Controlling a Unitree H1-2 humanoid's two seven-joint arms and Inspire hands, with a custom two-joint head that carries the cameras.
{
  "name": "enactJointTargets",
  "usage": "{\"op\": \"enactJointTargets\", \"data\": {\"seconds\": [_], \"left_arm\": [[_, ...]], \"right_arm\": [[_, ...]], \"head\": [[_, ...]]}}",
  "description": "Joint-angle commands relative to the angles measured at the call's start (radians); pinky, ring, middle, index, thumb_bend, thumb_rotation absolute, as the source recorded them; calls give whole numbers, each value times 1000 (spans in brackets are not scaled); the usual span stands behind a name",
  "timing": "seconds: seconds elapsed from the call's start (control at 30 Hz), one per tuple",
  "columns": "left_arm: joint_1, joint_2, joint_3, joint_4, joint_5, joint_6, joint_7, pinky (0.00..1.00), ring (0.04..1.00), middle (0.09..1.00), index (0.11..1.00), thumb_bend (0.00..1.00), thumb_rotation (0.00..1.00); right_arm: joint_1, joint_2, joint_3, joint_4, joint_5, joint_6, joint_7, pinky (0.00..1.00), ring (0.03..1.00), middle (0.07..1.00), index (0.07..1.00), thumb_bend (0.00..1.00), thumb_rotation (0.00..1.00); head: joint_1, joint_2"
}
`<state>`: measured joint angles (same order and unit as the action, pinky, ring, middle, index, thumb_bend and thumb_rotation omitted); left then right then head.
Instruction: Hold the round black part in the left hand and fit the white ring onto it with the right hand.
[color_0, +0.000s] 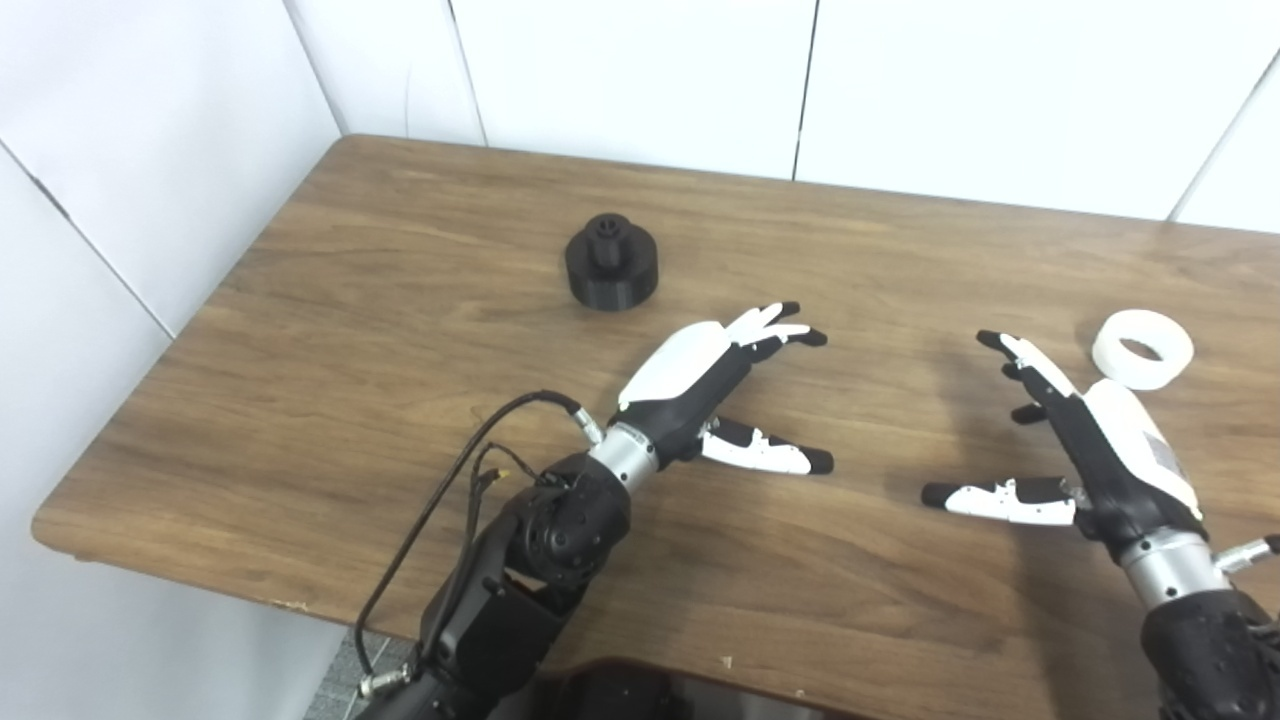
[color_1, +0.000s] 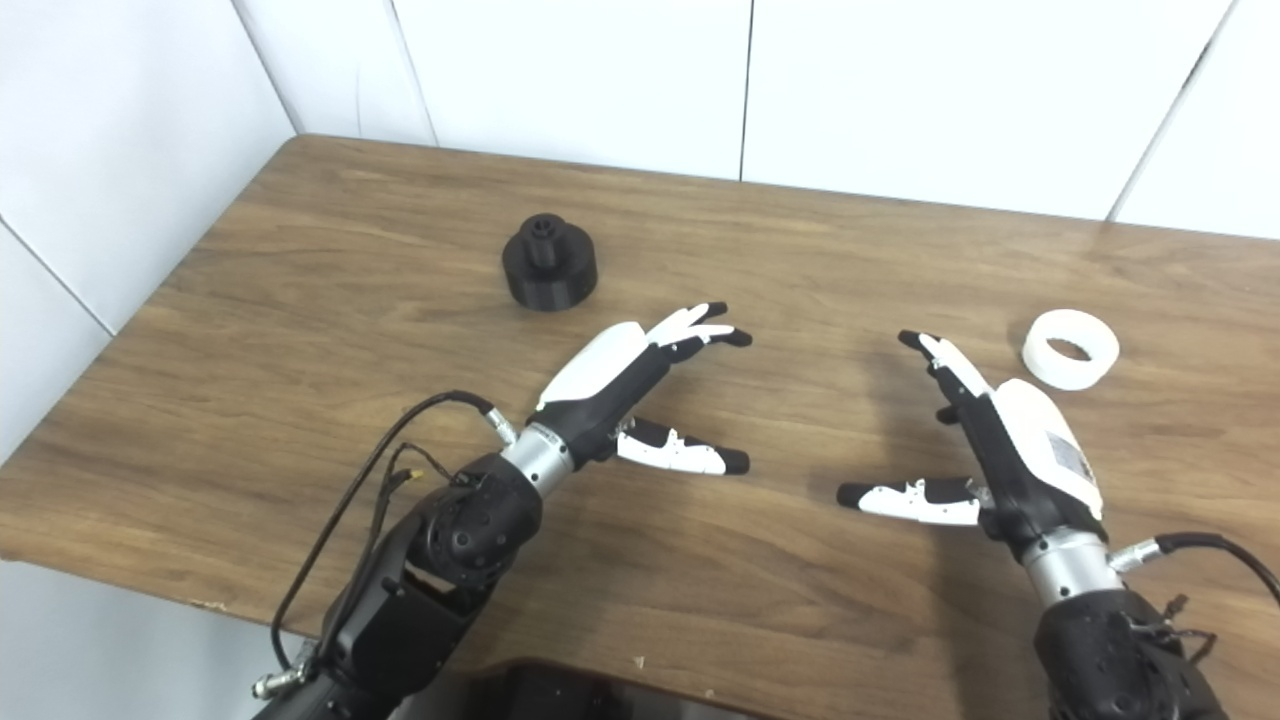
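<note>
Left eye view: we look from head height, down and forward onto wooden table (color_0: 400, 330), toward white wall panels (color_0: 640, 80) behind its far edge; medium range, most of tabletop in frame.

Right eye view: same height and tilt, set slightly rightward; table's left corner sits further left in frame.

Shared by both: table's far edge, near edge, wall behind table, both arms entering from bottom of frame. We see less floor beside table's left end in right eye view.
</note>
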<state>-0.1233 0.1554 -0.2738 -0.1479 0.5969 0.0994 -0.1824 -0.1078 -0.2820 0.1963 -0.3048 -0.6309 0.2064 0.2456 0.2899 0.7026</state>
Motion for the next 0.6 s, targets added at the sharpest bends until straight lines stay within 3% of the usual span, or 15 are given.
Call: {"op": "enactJointTargets", "data": {"seconds": [0.0, 0.27, 0.57], "left_arm": [[-29, 2, 16, -24, 23, -11, 45, 874, 1000, 1000, 852, 969, 446], [-12, 13, 80, -88, 157, 13, 169, 950, 1000, 1000, 847, 939, 416], [-36, 76, 165, -172, 197, 37, 161, 948, 1000, 1000, 850, 940, 430]], "right_arm": [[-30, -4, -5, -21, 8, -42, -25, 711, 884, 951, 920, 929, 350], [-33, -2, -8, -20, 12, -38, -20, 713, 880, 949, 919, 928, 328], [-37, 0, -8, -13, 14, -36, -24, 715, 884, 950, 918, 931, 316]], "head": [[-1, -1], [3, 0], [-2, -3]]}}
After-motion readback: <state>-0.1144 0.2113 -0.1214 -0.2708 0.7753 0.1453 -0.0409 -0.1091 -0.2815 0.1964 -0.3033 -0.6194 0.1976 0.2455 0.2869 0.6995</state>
